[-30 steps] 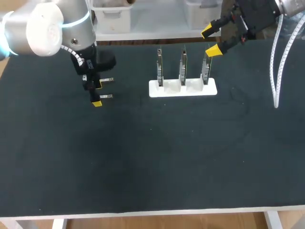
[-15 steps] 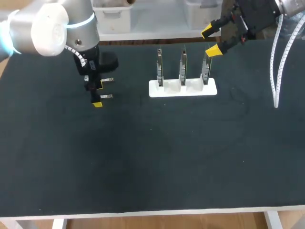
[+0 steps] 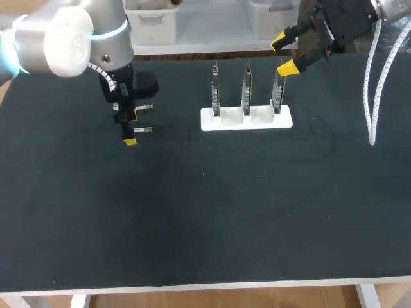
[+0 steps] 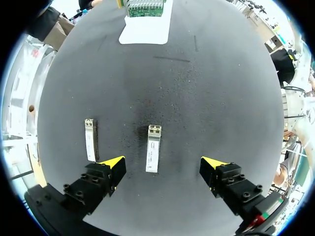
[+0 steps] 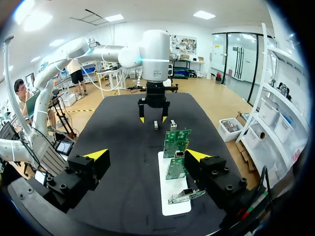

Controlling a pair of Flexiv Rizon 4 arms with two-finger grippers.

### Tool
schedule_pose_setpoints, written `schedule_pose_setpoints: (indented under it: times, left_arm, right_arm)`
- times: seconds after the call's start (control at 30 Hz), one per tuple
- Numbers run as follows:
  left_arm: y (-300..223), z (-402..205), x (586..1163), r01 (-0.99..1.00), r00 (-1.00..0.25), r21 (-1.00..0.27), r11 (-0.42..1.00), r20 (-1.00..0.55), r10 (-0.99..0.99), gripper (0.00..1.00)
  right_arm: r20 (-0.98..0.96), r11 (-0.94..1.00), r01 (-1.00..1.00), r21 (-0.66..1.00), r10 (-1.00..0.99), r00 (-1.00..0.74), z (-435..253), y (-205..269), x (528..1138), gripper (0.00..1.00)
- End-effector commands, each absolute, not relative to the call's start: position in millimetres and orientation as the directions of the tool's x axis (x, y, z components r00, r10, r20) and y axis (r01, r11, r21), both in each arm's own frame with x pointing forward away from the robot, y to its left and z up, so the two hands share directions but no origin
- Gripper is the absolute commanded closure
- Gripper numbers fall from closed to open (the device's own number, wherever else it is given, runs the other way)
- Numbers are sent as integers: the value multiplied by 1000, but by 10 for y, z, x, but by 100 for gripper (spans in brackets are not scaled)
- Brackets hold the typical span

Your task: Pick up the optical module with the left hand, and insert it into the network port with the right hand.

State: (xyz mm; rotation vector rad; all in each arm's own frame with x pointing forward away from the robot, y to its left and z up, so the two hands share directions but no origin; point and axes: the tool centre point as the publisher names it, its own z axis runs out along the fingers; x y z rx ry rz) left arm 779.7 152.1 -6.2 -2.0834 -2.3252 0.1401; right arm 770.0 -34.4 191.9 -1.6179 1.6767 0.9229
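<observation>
Left wrist view: left tool (image 4: pixel 163 162) is held wide open over the bench (image 4: pixel 221 98). One optical module (image 4: pixel 153 155) is seen lying flat between its fingers, not clamped; a second module (image 4: pixel 90 146) lies just beside. Right tool (image 3: pixel 286 56) is held wide open near the white board holder (image 3: pixel 246 119).

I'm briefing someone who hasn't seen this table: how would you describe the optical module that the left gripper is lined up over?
On the black table, left of the white stand of circuit boards, two small silver modules lie parallel under the left gripper. The target module lies between its open fingers; the other module lies outside them.
</observation>
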Motion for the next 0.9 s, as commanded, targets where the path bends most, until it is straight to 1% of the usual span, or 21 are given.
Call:
schedule_pose_setpoints:
  times: [0.03, 0.37, 0.5, 0.9]
  left_arm:
    - [1509, -72, 7832, 991, -107, -82, 103, -45, 993, 0]
    - [1558, -10, 7917, 993, -99, -69, 97, -33, 995, 0]
    - [1542, 37, 7929, 994, -83, -72, 78, -71, 994, 0]
    - [1542, 37, 7929, 994, -83, -72, 78, -71, 994, 0]
  right_arm:
    - [-826, 2, -998, 62, -561, -53, 1919, -341, 7709, 0]
    - [-826, 2, -998, 62, -561, -53, 1919, -341, 7709, 0]
    - [-826, 2, -998, 62, -561, -53, 1919, -341, 7709, 0]
    - [-826, 2, -998, 62, -561, -53, 1919, -341, 7709, 0]
